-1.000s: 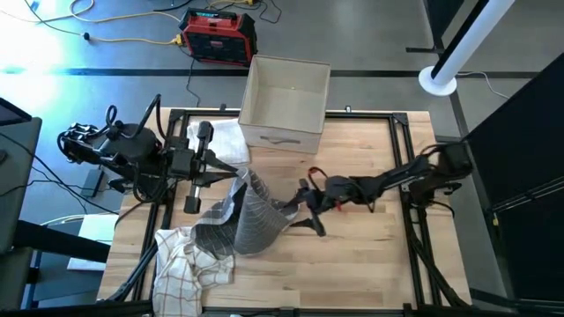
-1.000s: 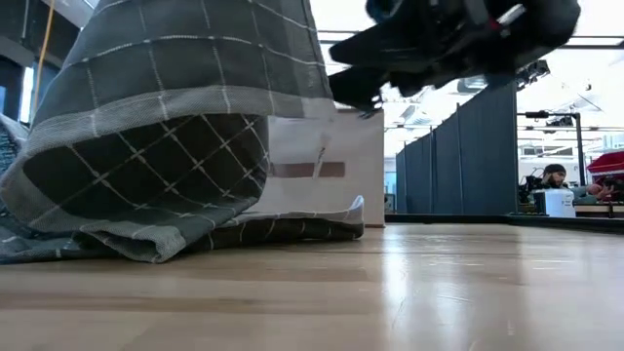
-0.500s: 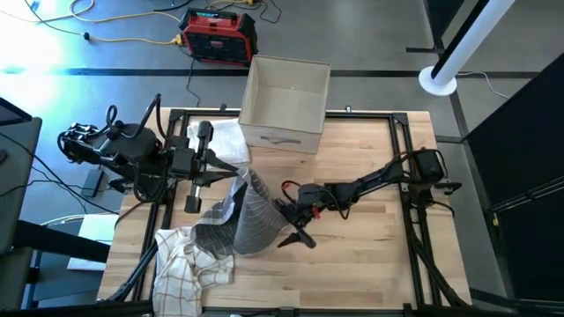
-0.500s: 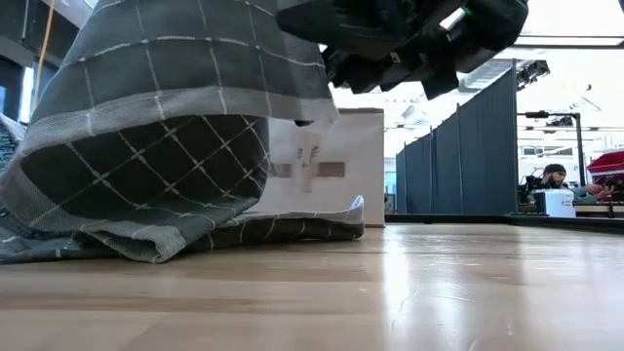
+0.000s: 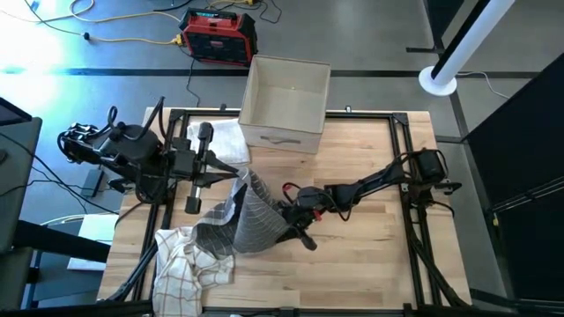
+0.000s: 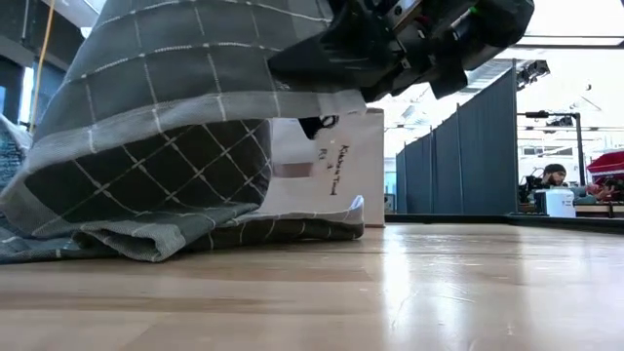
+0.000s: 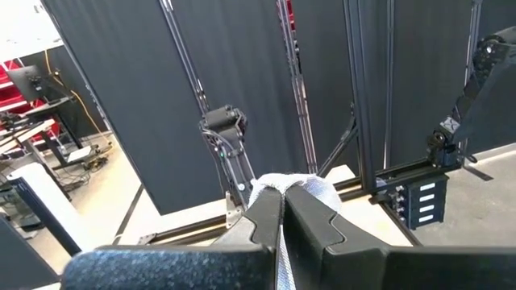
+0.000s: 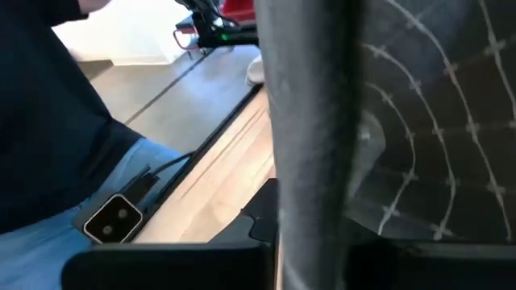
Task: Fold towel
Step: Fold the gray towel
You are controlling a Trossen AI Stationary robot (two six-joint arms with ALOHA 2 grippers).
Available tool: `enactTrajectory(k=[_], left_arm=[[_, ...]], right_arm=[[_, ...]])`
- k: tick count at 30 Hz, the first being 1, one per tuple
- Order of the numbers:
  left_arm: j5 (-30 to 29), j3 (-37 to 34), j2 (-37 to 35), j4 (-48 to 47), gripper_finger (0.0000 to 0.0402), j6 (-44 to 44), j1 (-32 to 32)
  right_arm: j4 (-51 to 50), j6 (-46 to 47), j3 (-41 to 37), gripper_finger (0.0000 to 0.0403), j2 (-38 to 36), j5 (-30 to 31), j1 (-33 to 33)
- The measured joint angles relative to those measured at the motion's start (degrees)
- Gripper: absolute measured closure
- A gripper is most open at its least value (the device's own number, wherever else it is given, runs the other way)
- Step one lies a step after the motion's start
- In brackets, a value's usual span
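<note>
Near the middle of the desk, a dark grey checked towel hung lifted at its far corner and draped down to the wood, its long axis running from that raised far corner toward the near left, where its lower folds lay bunched on the surface. Two checked towels were on the desk in all: the grey one, and a white towel with thin red checks crumpled at the near left corner, touching the grey one's lower edge. One open cardboard box stood at the far edge, and a white cloth lay just left of it. The left gripper was clamped on the towel's raised corner, its fingers pressed together with a strip of fabric pinched between them. The right gripper reached in from the right and met the towel's right edge; from the low camera its dark fingers sat against the grey cloth by the pale hem, and its wrist camera had a fold of the fabric running straight between the fingers, so it too was closed on the towel. Both arms were held above the desk.
</note>
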Motion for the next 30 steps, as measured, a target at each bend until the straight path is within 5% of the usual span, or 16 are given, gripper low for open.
enactTrajectory(k=[5, 18, 30], left_arm=[[-0.01, 0.0, 0.0, -0.13, 0.0402, 0.0, -0.01], [0.0, 0.0, 0.0, -0.52, 0.0402, -0.04, -0.02], [-0.02, 0.0, 0.0, -0.86, 0.0402, -0.92, -0.02]], right_arm=[[-5.63, 6.31, 0.01, 0.0383, -0.28, -0.05, -0.08], [-10.59, 5.02, 0.0, 0.0241, -0.69, -2.46, -0.27], [-7.91, 5.88, 0.0, 0.0227, -0.78, -2.17, -3.58]])
